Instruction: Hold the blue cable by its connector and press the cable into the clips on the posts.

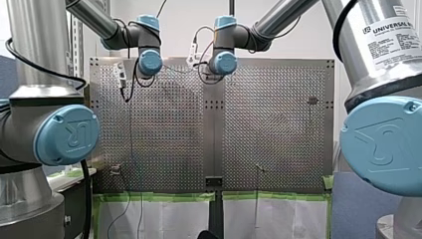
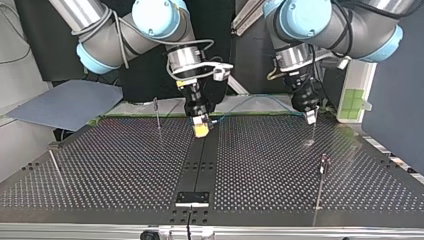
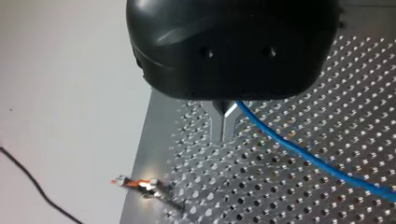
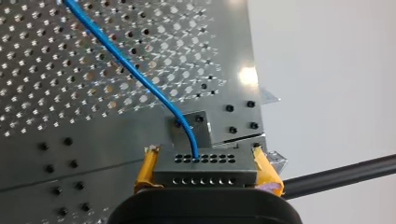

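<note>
My right jaws clamp the connector [image 4: 205,170], my left jaws pinch the unclipped blue cable [image 3: 299,151]; next, probably, press it toward the clip post [image 3: 144,183] at their seven o'clock.

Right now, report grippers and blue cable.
Right gripper shut on grey block connector. Left gripper shut on thin blue cable. Cable spans between them; no metal post seen holding it. Nothing blocking.

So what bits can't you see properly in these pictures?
- The clips on the posts: too small to make out in the top view.
- The blue cable: one end cut off by the left wrist view's edge, the other hidden behind my left gripper's black body.
- The connector: its sides covered by my right gripper's yellow pads in the right wrist view.
</note>
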Controlling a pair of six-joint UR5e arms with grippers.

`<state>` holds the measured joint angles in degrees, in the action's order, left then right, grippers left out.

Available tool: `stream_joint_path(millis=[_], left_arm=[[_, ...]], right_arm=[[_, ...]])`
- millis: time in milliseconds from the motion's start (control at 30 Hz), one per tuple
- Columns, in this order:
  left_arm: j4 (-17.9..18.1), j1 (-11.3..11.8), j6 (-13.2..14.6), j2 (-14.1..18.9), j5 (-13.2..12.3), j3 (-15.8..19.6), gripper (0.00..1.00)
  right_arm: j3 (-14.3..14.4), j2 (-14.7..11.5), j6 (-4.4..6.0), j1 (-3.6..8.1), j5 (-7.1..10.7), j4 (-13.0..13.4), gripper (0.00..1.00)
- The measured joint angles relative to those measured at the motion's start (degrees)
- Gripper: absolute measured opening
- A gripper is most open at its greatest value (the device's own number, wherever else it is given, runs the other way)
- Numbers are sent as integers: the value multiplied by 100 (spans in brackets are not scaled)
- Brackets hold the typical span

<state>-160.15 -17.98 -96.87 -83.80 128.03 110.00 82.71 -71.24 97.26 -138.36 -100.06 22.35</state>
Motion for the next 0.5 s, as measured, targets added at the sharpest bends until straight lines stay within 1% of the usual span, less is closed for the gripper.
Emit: stream_joint_path(millis=[133, 233, 400, 500], left_arm=[[-87, 111, -55, 1, -44, -132, 2], [-116, 197, -83, 1, -114, -192, 2], [-151, 340, -109, 0, -245, -239, 2], [-188, 467, -192, 1, -371, -248, 2]], right_arm=[[-111, 40, 61, -8, -1, -1, 0], [-218, 119, 97, -13, 6, -6, 0], [-424, 316, 123, -37, 22, -59, 0], [-550, 455, 135, -53, 27, -93, 0]])
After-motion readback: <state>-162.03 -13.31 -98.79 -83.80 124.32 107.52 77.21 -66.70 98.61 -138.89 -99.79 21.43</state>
